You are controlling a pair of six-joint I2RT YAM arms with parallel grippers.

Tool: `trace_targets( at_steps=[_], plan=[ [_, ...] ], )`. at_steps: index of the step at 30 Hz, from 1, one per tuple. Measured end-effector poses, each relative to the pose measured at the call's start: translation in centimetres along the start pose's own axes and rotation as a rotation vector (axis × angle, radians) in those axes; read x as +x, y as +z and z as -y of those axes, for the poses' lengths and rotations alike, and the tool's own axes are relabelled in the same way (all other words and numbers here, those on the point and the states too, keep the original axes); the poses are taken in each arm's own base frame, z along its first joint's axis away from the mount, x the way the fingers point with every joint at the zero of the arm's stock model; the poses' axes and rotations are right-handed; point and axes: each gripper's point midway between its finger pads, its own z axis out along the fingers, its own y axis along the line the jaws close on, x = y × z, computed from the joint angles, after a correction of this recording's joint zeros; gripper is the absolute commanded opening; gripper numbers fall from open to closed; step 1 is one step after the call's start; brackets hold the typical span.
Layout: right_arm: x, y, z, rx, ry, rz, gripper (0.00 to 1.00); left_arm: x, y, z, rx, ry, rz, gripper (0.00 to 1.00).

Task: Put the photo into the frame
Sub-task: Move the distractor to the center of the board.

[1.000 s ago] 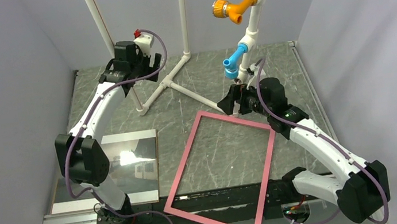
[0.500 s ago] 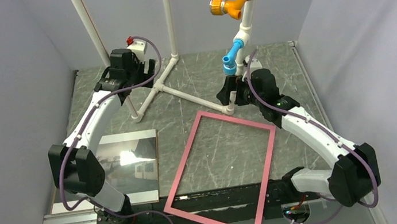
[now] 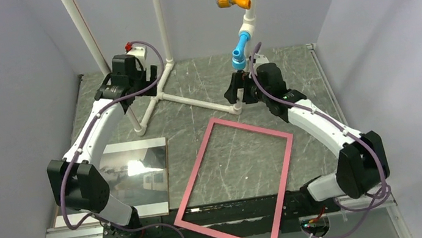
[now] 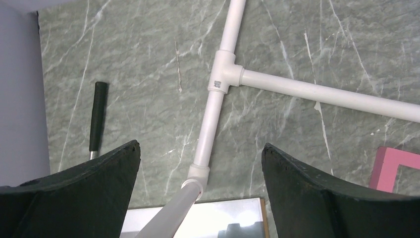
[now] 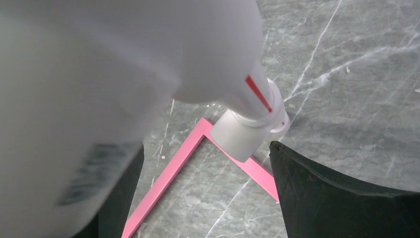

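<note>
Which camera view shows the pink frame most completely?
The top external view: the whole frame is visible there, with all four sides. The left wrist view catches only one corner at its right edge. The right wrist view shows one corner, partly behind a white pipe.

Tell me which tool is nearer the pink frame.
Right. The right tool is just beyond the far corner of the frame, beside a foot of the white pipe stand; the left tool is farther off, to the far left, over another leg of that stand.
</note>
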Motion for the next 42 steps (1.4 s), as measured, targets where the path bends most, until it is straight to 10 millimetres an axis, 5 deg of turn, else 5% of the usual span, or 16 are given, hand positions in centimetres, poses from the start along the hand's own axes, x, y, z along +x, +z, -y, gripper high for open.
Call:
trace_targets(
  at_steps=[7,23,42],
  plan=[
    [1.7,3.1,0.8,0.017,0.001,-0.084,1.00,0.8,-1.3,-0.9,-0.020,-0.056,-0.029,0.95],
    [1.4,7.8,0.0,-0.031,0.016,-0.149,1.00,2.2,-1.6,-3.7,-0.088,-0.105,-0.055,0.96],
    [2.0,11.5,-2.3,-0.145,0.068,-0.225,1.00,2.8,-1.5,-7.1,-0.140,-0.155,-0.066,0.97]
  ],
)
